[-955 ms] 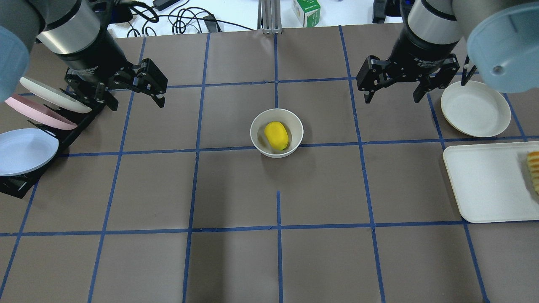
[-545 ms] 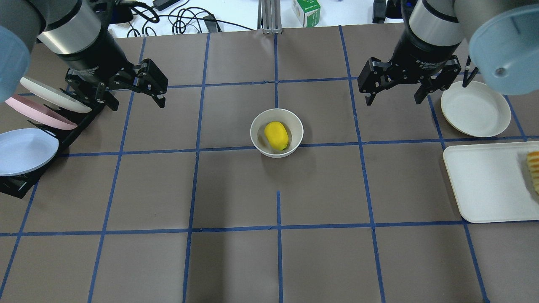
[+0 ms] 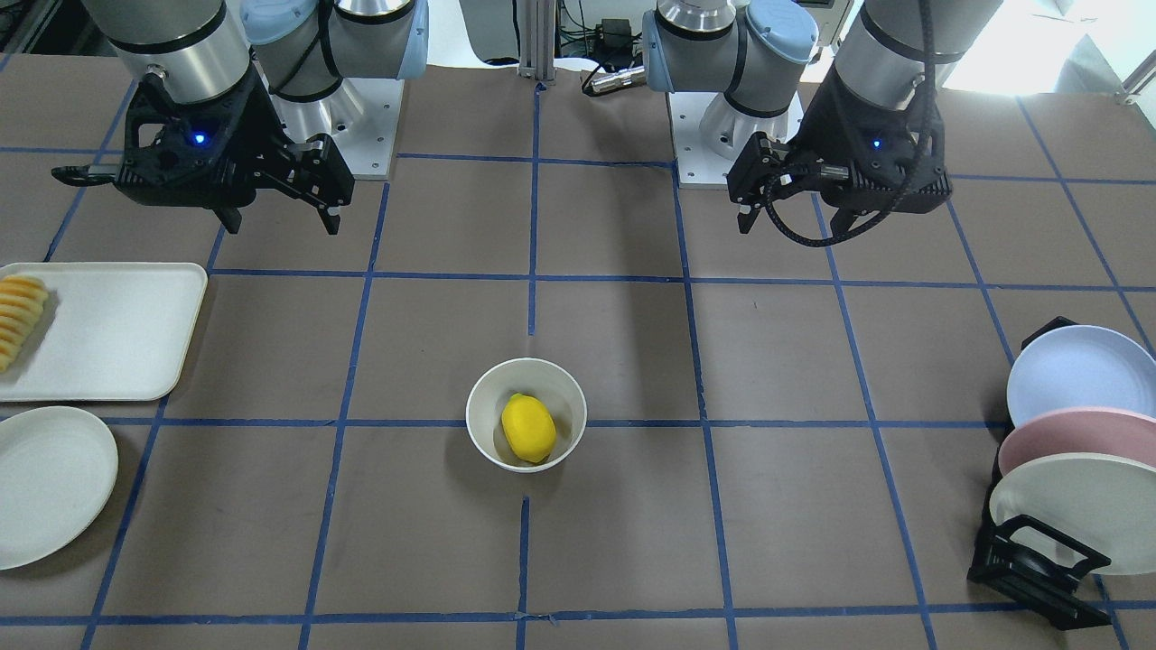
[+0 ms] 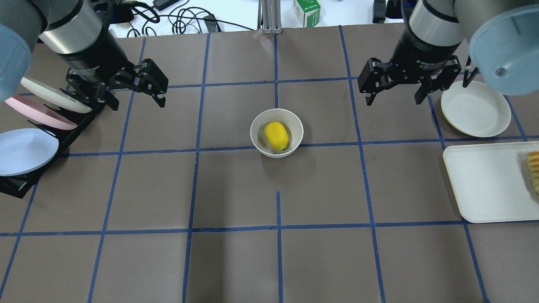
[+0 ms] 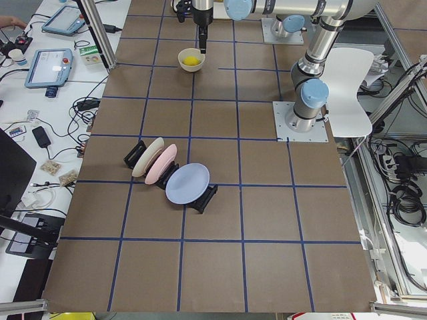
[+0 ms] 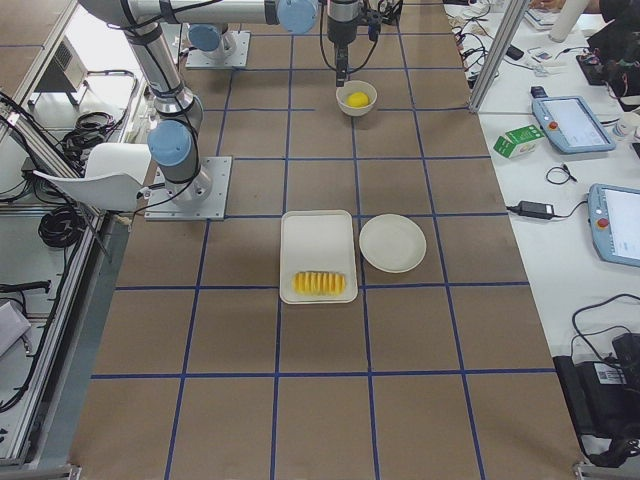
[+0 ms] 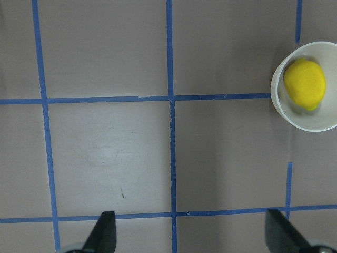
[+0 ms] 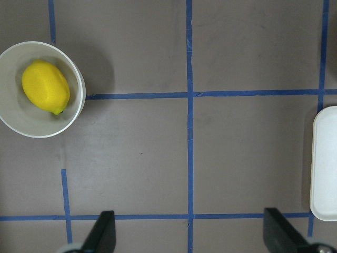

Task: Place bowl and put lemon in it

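The off-white bowl (image 4: 276, 133) stands upright at the table's middle with the yellow lemon (image 4: 276, 135) lying inside it. Both also show in the front view, bowl (image 3: 526, 414) and lemon (image 3: 528, 428), in the left wrist view, bowl (image 7: 308, 108) and lemon (image 7: 304, 84), and in the right wrist view, bowl (image 8: 31, 113) and lemon (image 8: 46, 86). My left gripper (image 4: 135, 101) is open and empty, raised far to the bowl's left. My right gripper (image 4: 393, 99) is open and empty, raised far to the bowl's right.
A black rack (image 4: 19, 185) with blue, pink and white plates stands at the left edge. A flat white plate (image 4: 476, 108) lies at the right, near my right gripper. A white tray (image 4: 488, 181) with sliced food (image 4: 534, 170) lies below it.
My right gripper has stayed practically in place. The left arm, bowl and lemon have not moved.
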